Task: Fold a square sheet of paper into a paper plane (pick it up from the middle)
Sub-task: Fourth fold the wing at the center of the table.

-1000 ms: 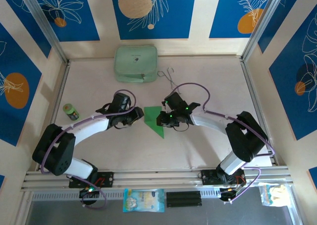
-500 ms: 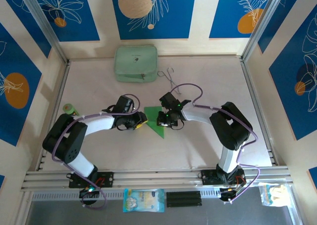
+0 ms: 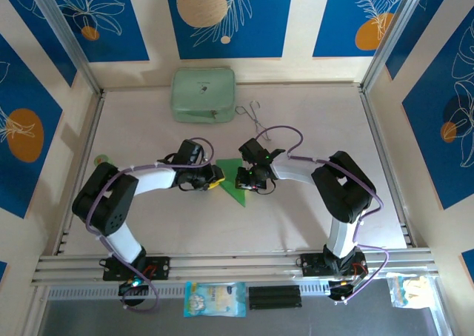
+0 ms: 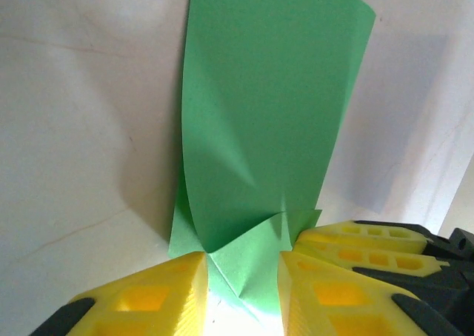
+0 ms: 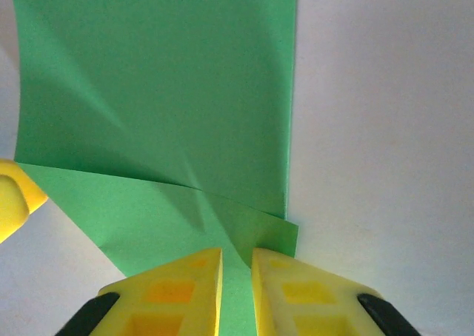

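Observation:
The square sheet of paper (image 3: 231, 183) is bright green and partly folded, with diagonal creases and a layer standing up; it lies mid-table between both grippers. My left gripper (image 3: 215, 179) is at its left edge. In the left wrist view its yellow fingers (image 4: 141, 299) stand apart, open, with a folded corner of the paper (image 4: 266, 114) lying between them. My right gripper (image 3: 243, 179) is at the paper's right side. In the right wrist view it (image 5: 237, 291) is partly open around a strip of the paper (image 5: 148, 92).
A pale mint case (image 3: 204, 94) lies at the back of the table, with thin wire tongs (image 3: 253, 114) beside it. A small green object (image 3: 100, 159) sits at the left edge. Metal rails border the table, and a packet (image 3: 215, 299) lies below the front rail.
My left gripper has moved right, up to the paper's left edge. The right arm's elbow has swung inward while its gripper stayed on the paper.

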